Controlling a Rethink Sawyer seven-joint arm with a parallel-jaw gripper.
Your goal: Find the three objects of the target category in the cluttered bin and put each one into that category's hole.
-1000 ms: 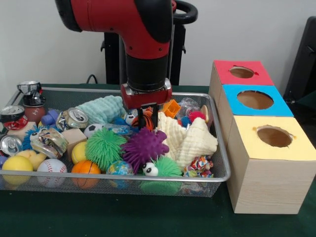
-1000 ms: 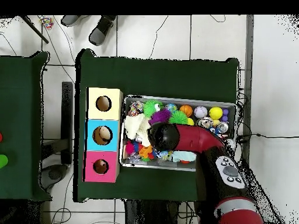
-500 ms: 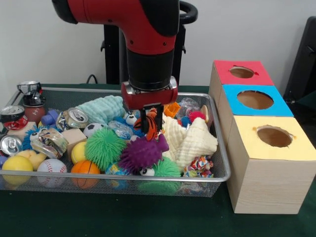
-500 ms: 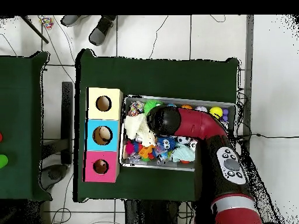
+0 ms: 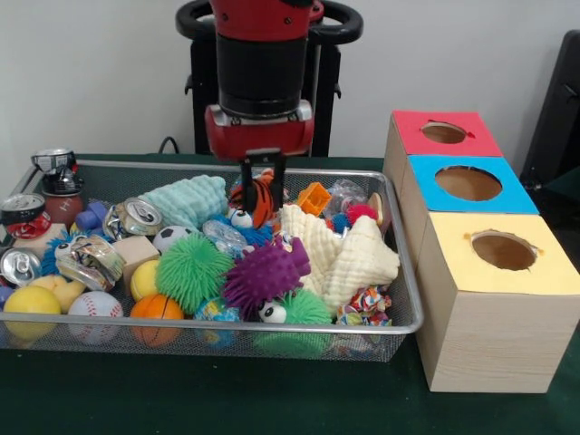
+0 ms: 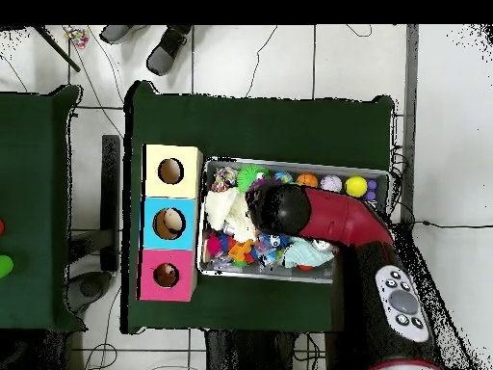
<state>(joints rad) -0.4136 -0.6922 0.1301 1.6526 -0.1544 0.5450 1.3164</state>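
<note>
While the red and black arm hangs over the wire bin (image 5: 403,313), the end effector (image 5: 261,181) pinches a small orange striped tiger toy (image 5: 254,200) between its two black fingers. The toy hangs just above the pile. Just below it sits a purple spiky ball (image 5: 265,274), with a green spiky ball (image 5: 190,270) beside that one. A cream cloth (image 5: 349,254) lies to the side of the end effector, toward the boxes. A light green towel (image 5: 186,198) lies on the other side, with shiny cans (image 5: 133,217) past it. Three boxes stand in a row outside the bin: red (image 5: 442,132), blue (image 5: 468,183) and yellow (image 5: 498,254), each with a round hole.

From above, the arm (image 6: 332,216) covers the middle of the bin (image 6: 295,164), so the end effector is hidden. The yellow box (image 6: 171,171), blue box (image 6: 168,223) and red box (image 6: 166,275) sit together on the green desk (image 6: 260,120), touching the bin's side.
</note>
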